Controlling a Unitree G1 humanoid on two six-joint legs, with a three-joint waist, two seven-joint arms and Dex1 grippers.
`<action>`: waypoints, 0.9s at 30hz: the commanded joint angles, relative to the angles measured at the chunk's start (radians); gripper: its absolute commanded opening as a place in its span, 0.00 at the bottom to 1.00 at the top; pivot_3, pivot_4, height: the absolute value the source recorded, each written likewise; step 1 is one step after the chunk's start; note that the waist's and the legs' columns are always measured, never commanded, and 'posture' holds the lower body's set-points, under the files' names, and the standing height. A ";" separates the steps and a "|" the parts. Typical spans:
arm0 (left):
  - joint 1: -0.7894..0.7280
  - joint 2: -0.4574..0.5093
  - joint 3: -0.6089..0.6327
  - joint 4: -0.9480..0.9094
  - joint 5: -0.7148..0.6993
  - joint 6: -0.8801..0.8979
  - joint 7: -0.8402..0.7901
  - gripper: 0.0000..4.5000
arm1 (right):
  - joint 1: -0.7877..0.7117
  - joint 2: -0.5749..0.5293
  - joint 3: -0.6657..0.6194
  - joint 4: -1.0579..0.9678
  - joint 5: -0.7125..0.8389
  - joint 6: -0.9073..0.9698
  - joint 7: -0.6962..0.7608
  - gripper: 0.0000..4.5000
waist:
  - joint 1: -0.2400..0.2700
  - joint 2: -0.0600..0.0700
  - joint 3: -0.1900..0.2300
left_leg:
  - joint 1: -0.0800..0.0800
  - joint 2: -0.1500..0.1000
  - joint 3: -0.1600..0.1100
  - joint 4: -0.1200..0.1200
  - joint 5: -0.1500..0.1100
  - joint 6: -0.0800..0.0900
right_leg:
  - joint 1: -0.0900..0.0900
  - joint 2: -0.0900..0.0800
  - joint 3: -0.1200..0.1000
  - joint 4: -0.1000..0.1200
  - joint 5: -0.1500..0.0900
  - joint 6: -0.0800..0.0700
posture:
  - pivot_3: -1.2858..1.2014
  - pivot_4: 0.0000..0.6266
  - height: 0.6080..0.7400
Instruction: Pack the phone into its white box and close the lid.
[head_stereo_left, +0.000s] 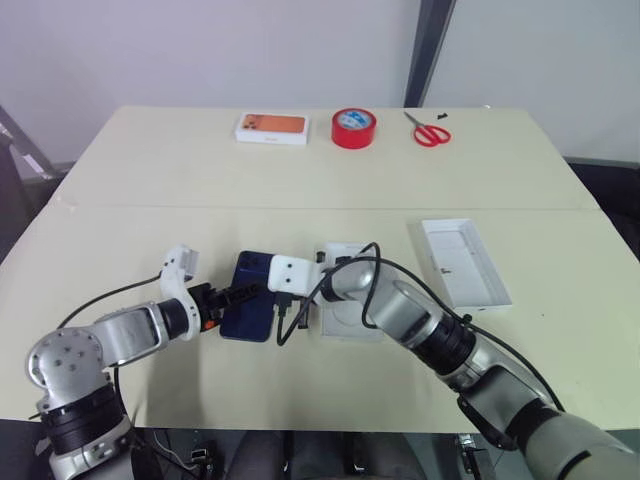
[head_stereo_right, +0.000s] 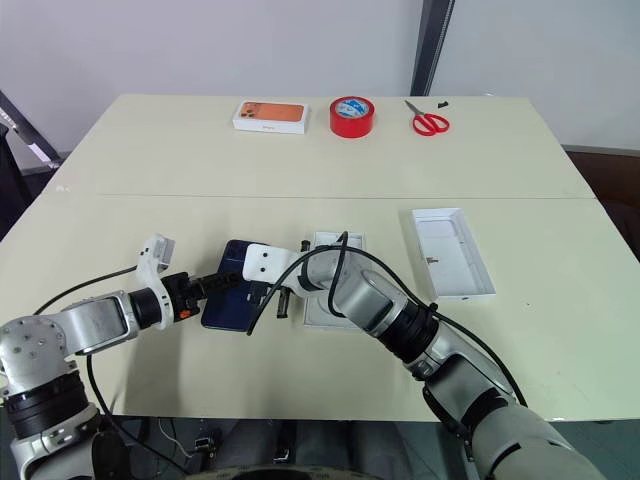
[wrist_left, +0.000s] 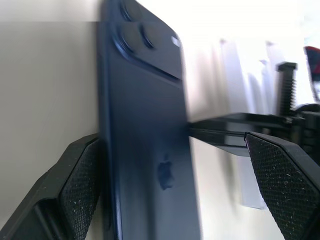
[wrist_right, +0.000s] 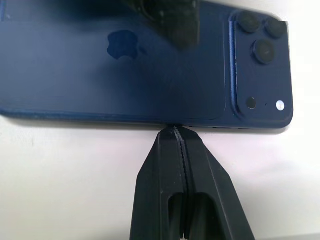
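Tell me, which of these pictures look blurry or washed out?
Left wrist view: the phone is smeared and soft, the bright background washed out. Right wrist view: phone sharp, though the dark shape over its top edge is out of focus. Both eye views: evenly lit, clear.

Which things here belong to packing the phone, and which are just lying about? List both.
Part of the job:
- phone, dark blue, flat on the table
- white box, beside the phone
- lid, lying open to the right
- left gripper, open around the phone
- right gripper, shut against the phone's edge

Lying about, at the far edge:
- box with orange phone picture
- red tape roll
- red scissors
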 joint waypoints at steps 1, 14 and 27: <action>0.013 0.002 -0.045 0.032 -0.104 0.033 0.028 1.00 | 0.000 0.021 -0.017 -0.012 0.000 -0.025 -0.001 0.00 | -0.002 0.000 0.000 | 0.000 0.000 0.000 0.000 0.000 0.000 | 0.000 0.000 0.000 0.000 0.000 0.000 | 0.52 0.24 0.95; 0.036 0.087 -0.055 0.121 -0.295 -0.098 0.213 0.71 | 0.007 0.019 -0.026 -0.015 -0.008 -0.032 -0.009 0.00 | -0.007 0.000 0.000 | 0.000 0.000 -0.001 0.000 0.000 0.000 | -0.001 0.000 0.000 0.000 0.000 0.000 | 0.52 0.24 0.95; 0.155 0.180 -0.208 0.118 -0.669 -0.417 0.391 0.32 | 0.018 -0.081 -0.119 -0.184 0.027 -0.016 0.048 0.00 | -0.003 0.000 0.000 | -0.001 0.000 -0.001 -0.001 -0.001 0.001 | -0.002 0.000 0.000 0.000 0.000 0.000 | 0.52 0.24 0.95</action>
